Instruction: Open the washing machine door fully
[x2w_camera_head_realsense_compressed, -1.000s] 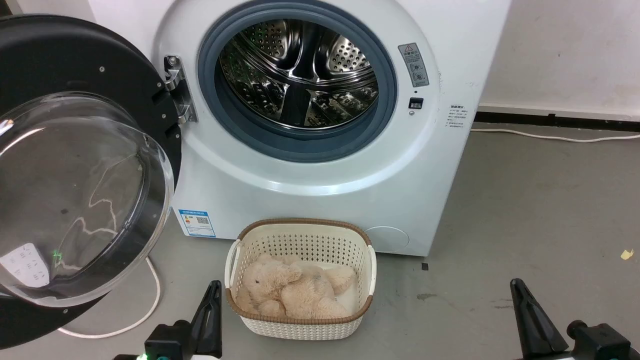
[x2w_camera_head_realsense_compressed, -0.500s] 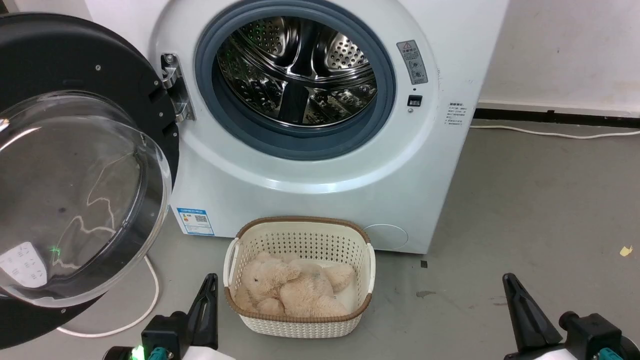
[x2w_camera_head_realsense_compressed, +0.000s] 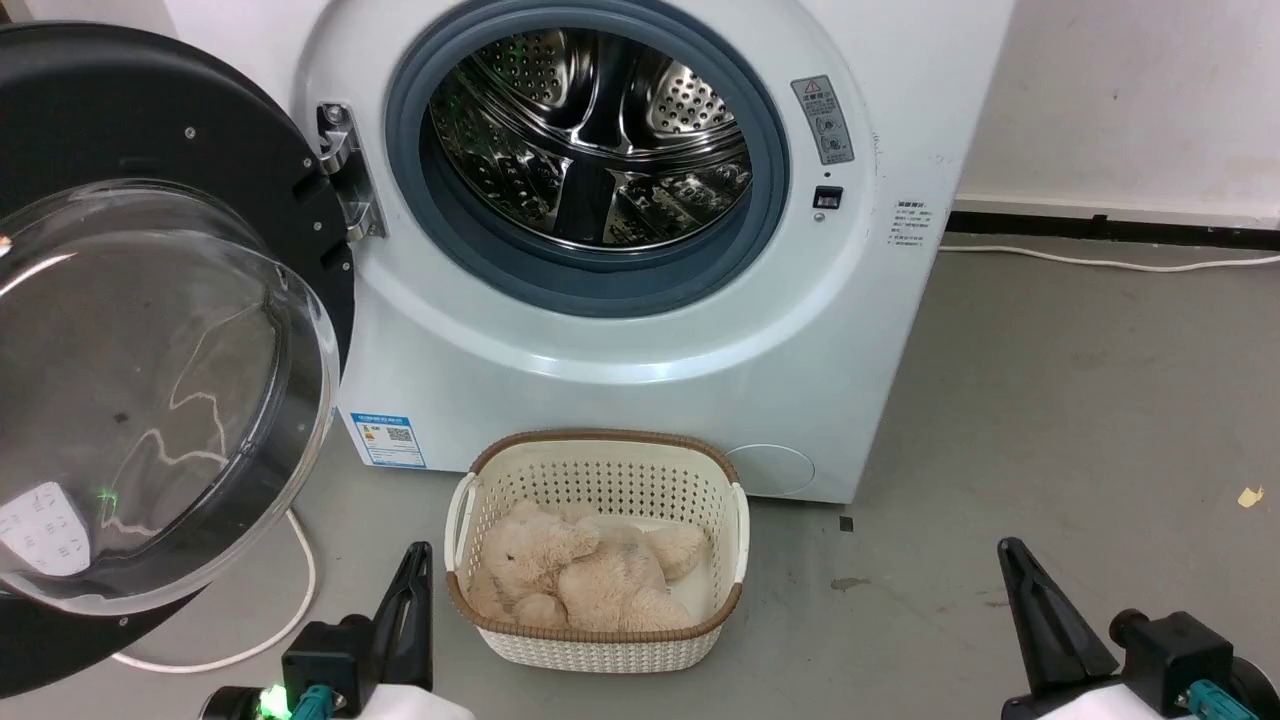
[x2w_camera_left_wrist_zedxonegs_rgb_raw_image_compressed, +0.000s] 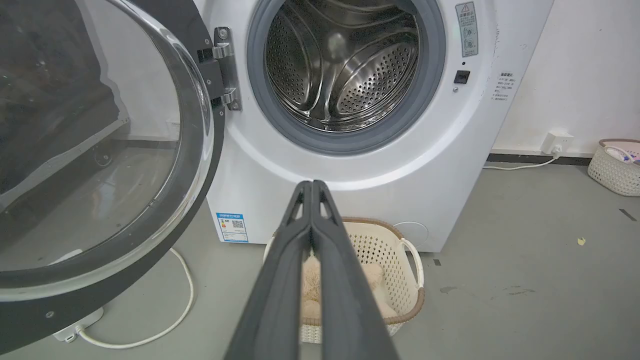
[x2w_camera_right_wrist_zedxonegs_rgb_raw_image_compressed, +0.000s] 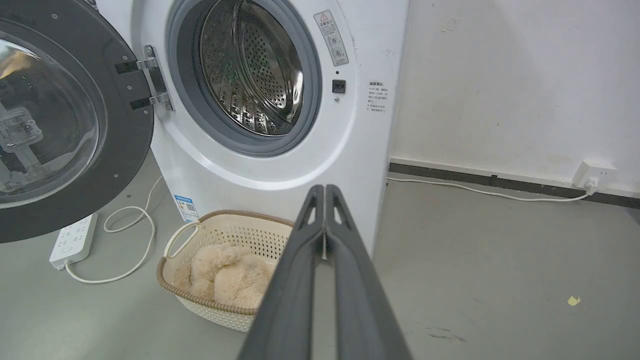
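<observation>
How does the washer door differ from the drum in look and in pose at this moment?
The door is glossy black with a clear bulging window; the drum is shiny steel with many small holes. The door hangs swung wide open on its hinge, at the left of the head view; the drum sits recessed in the machine, inside a grey ring. Both are round.

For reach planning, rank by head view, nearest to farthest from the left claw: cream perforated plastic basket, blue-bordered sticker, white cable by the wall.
1. Cream perforated plastic basket, just right of the left claw.
2. Blue-bordered sticker, ahead on the washer.
3. White cable, far right by the wall.
</observation>
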